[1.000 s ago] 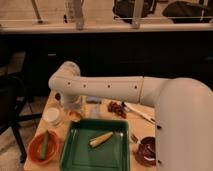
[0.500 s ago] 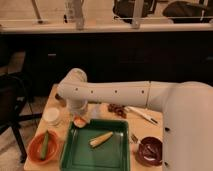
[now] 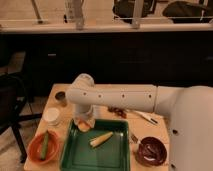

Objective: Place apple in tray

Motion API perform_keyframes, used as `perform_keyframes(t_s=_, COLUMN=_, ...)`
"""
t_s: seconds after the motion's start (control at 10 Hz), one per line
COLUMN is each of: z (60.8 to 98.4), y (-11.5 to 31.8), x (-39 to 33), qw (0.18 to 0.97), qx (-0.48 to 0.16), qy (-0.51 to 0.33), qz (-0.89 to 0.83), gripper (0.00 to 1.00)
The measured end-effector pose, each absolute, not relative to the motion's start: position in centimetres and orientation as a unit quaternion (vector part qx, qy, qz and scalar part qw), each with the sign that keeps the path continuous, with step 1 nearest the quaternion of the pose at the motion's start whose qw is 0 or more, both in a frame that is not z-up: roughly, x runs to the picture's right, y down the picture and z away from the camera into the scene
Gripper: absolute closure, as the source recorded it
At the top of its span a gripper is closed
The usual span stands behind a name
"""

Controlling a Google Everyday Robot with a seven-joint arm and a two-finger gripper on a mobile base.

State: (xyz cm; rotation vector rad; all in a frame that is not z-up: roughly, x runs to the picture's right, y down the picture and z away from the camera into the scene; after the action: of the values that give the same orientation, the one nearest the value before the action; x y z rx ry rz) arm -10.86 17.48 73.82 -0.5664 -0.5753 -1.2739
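Note:
The green tray (image 3: 113, 156) sits at the front middle of the wooden table. My gripper (image 3: 84, 121) hangs down from the white arm over the tray's far left corner. It is shut on the apple (image 3: 83, 127), a small orange-yellow fruit held just above the tray's rim. A yellow piece of corn (image 3: 101, 139) lies inside the tray, to the right of the apple.
An orange bowl (image 3: 36, 152) with a green vegetable (image 3: 45, 145) stands left of the tray. A white cup (image 3: 51, 116) and a small can (image 3: 61, 98) stand behind it. A dark red bowl (image 3: 151, 150) and a utensil (image 3: 145, 118) are on the right.
My gripper has moved to the right and toward the front with the apple, from over the table just behind the tray to over the tray's far left corner.

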Motion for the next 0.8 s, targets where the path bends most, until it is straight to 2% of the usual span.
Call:
perform_keyframes(t_s=0.4, z=75.4, y=19.5, x=-9.6, qw=0.732, qx=-0.264, qy=-0.280, qz=-0.562, gripper=0.98)
perform_keyframes(t_s=0.8, z=75.6, y=19.6, x=-9.5, qw=0.731, qx=-0.264, qy=-0.283, qz=-0.562, gripper=0.97)
